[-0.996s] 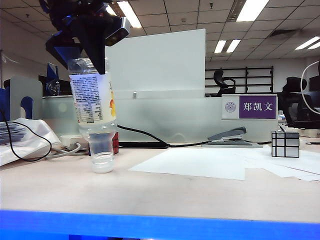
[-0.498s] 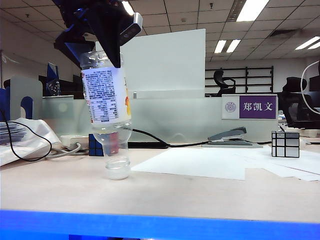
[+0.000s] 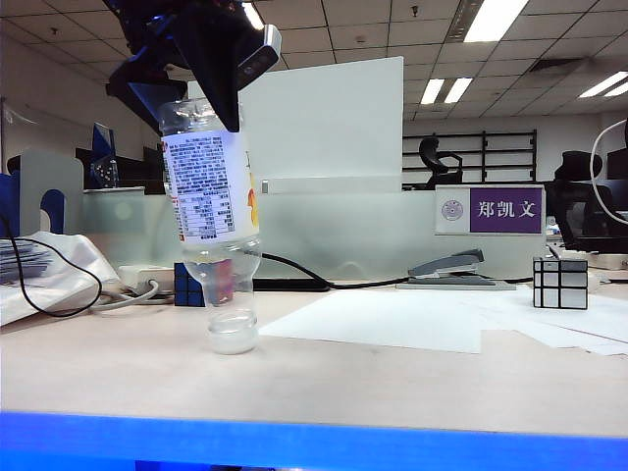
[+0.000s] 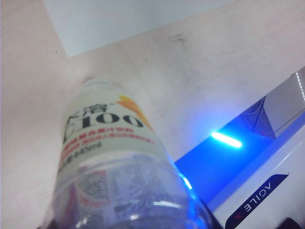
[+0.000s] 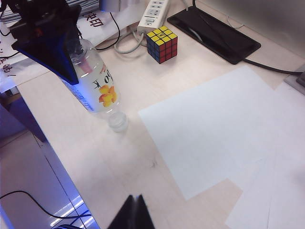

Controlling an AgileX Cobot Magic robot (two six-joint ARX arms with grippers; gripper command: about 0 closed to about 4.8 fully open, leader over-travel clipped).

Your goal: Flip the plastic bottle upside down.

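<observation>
The left claw (image 3: 196,74) pinches the base of the plastic bottle (image 3: 211,196), holding it inverted and slightly tilted with its cap resting on the worktop (image 3: 392,383), apparently to stand it, while the right claw (image 5: 133,202), pressed together, hovers well apart.

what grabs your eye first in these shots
The plastic bottle stands upside down, tilted, cap on the pale table at left, its base clamped by the left gripper from above. Behind it sits a colourful puzzle cube. The right gripper, shut, hangs above the table's near edge, holding nothing.
</observation>
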